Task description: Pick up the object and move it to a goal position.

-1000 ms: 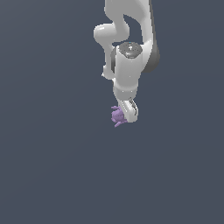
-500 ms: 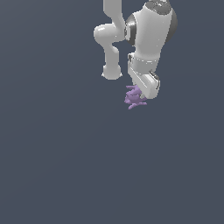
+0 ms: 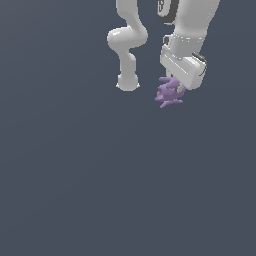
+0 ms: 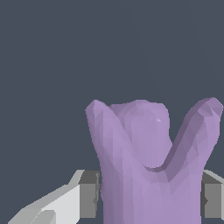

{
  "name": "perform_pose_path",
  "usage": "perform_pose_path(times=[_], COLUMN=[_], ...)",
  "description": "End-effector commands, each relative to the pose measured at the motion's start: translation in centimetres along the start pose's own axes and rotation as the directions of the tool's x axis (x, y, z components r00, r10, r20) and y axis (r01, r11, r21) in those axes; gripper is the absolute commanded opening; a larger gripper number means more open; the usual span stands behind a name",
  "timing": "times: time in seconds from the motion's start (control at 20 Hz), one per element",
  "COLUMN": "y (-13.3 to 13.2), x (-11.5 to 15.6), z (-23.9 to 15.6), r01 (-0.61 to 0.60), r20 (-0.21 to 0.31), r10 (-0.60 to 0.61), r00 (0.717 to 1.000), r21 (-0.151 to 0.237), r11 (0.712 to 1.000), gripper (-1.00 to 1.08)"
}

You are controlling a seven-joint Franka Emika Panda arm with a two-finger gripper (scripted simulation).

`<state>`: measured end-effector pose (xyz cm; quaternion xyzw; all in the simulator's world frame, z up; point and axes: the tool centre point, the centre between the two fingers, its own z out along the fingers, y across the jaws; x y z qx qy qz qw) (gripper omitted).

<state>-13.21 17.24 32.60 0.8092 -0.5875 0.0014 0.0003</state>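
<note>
Object (image 3: 169,93), a spiky purple lump, sat clamped in the claw (image 3: 176,92), seemingly clear of the bench; carrying was underway, and next came a steady move to the goal

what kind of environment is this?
Likely a bare simulator scene: a flat, featureless grey-blue ground, a smooth white rendered arm, and a faceted purple spiky lump clamped between the grey-padded fingers.

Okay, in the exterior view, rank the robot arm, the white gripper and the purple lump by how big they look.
1. Robot arm, largest.
2. Gripper, its white body mid-sized.
3. Purple lump, smallest, held between the jaws.
</note>
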Motion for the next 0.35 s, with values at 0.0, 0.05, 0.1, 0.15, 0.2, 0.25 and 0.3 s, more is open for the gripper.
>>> perform_pose_path(times=[0.0, 0.05, 0.1, 0.15, 0.2, 0.25, 0.3], y=[0.28, 0.34, 0.38, 0.4, 0.42, 0.43, 0.43], x=[-0.95, -1.24, -1.45, -1.64, -1.77, -1.83, -1.85], z=[-1.03, -1.32, -1.54, -1.72, -1.85, -1.92, -1.95], r01=[-0.001, -0.001, -0.001, -0.001, -0.001, -0.001, -0.001], r20=[0.001, 0.001, 0.001, 0.001, 0.001, 0.002, 0.002], r10=[0.001, 0.001, 0.001, 0.001, 0.001, 0.001, 0.001], r00=[1.0, 1.0, 1.0, 1.0, 1.0, 1.0, 1.0], r21=[-0.001, -0.001, -0.001, -0.001, -0.001, -0.001, -0.001], r11=[1.0, 1.0, 1.0, 1.0, 1.0, 1.0, 1.0], gripper=[-1.0, -1.0, -1.0, -1.0, -1.0, -1.0, -1.0])
